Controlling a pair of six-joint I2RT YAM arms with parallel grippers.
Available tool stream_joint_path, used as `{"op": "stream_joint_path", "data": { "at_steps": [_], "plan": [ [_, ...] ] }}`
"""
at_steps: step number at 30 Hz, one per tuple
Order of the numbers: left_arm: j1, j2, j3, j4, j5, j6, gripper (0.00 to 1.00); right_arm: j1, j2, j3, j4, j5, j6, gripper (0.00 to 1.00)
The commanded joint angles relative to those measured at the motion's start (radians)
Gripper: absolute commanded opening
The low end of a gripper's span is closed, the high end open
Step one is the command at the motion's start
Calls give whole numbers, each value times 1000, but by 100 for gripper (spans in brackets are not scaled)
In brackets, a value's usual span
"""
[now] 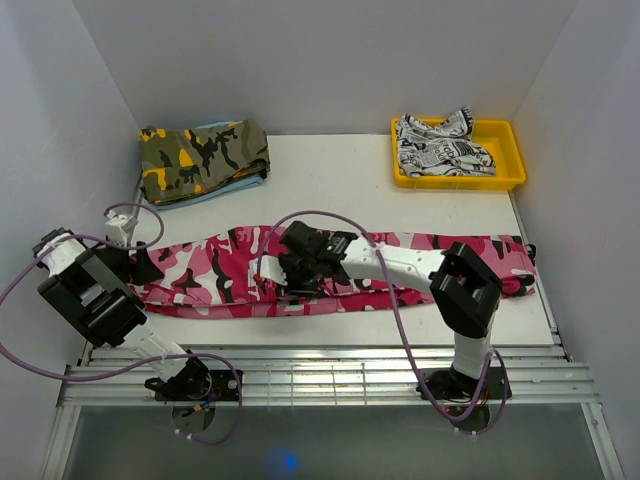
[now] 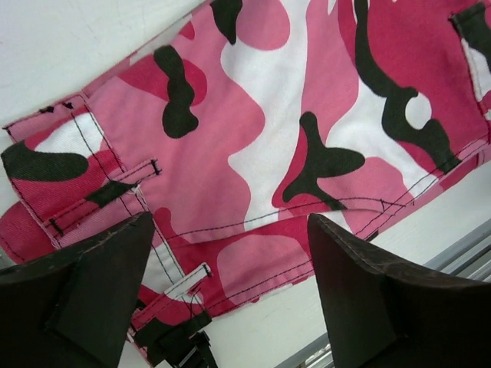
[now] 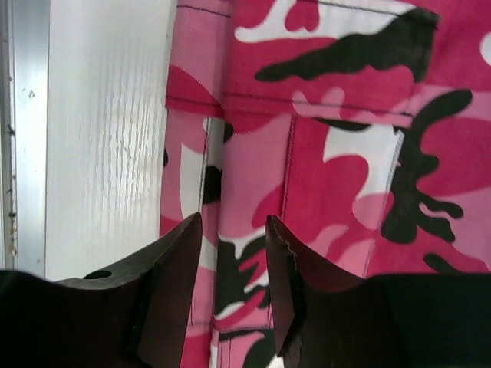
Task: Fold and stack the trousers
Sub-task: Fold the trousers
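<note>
Left hand hangs with its fingers spread wide over the waist end of the trousers, near the left edge of the table; belt loops and a pocket seam show beneath it. Right hand sits low over the middle of the garment at its near edge. Its fingers are parted only a little, with nothing pinched between them as far as I can see.

The trousers lie stretched left to right along the near half of the table, seemingly with one leg laid over the other. They look like light woven cotton: soft, limp and likely to sag and slide. The seamed waistband and cuffs are probably the surest holds.

A folded olive-and-orange garment lies at the far left corner. A yellow tray holding a white printed garment sits at the far right corner. Both are well apart from the trousers. The purple cable arching over the cloth could snag.
</note>
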Motion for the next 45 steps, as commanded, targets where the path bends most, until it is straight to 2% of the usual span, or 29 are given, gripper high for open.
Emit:
{"op": "stream_joint_path", "data": {
  "at_steps": [1, 4, 8, 14, 17, 18, 24, 31, 36, 40, 45],
  "plan": [
    [-3, -9, 28, -2, 101, -75, 94, 44, 37, -16, 118, 116, 45, 45],
    [-4, -15, 11, -2, 114, -72, 98, 64, 77, -17, 138, 142, 50, 46],
    [-4, -32, -23, 5, 125, -63, 98, 78, 119, -30, 177, 196, 38, 46],
    [-4, -58, -52, 64, 116, -104, 98, 81, 136, -34, 163, 196, 15, 47],
    [-4, -51, -50, 82, 108, -122, 98, 84, 113, -44, 181, 210, 13, 20],
    [-4, -51, -53, 103, 105, -133, 98, 84, 108, -34, 183, 216, 13, 8],
    [-4, -49, -52, 140, 95, -178, 98, 84, 50, 44, 122, 231, -13, 8],
    [-4, -70, -53, 166, 64, -201, 98, 118, -13, 113, -18, 150, 16, 8],
    [-4, -71, -50, 171, 53, -201, 98, 163, -5, 11, -35, 104, 36, 8],
    [-4, -58, -36, 159, 56, -198, 98, 181, 63, -94, 17, 108, 30, 8],
    [-4, -46, -15, 78, 61, -112, 98, 181, 154, -136, 57, 157, 19, 8]
  ]
}}
